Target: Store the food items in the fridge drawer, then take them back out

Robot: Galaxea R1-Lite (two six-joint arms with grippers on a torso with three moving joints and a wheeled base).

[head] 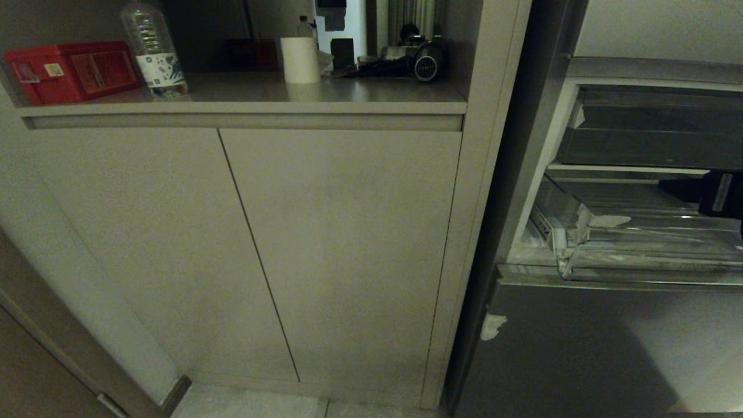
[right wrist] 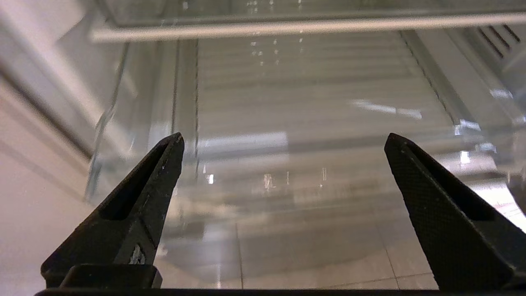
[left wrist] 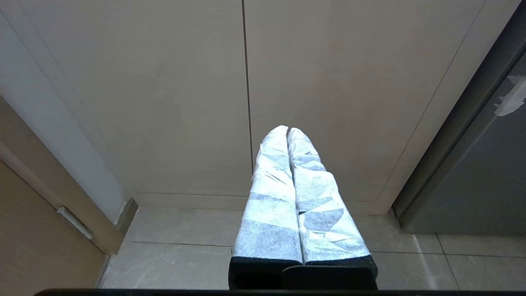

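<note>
The fridge drawer [head: 638, 261] is a clear bin with white sticker scraps, pulled out of the open fridge at the right of the head view. My right arm [head: 720, 194] reaches in over it from the right edge. In the right wrist view my right gripper [right wrist: 283, 137] is open and empty, its black fingers [right wrist: 156, 185] wide apart just above the fridge drawer's ribbed floor [right wrist: 308, 82]. The food items are out of view. My left gripper [left wrist: 287, 130] is shut and empty, its taped fingers pointing at the foot of the cabinet doors.
Beige cabinet doors [head: 342, 249] fill the middle. The counter above holds a red box [head: 69, 69], a clear bottle [head: 154, 49] and a white roll [head: 300, 59]. A darker drawer [head: 656, 133] sits above the clear one, and the grey lower fridge front [head: 580, 348] lies below it.
</note>
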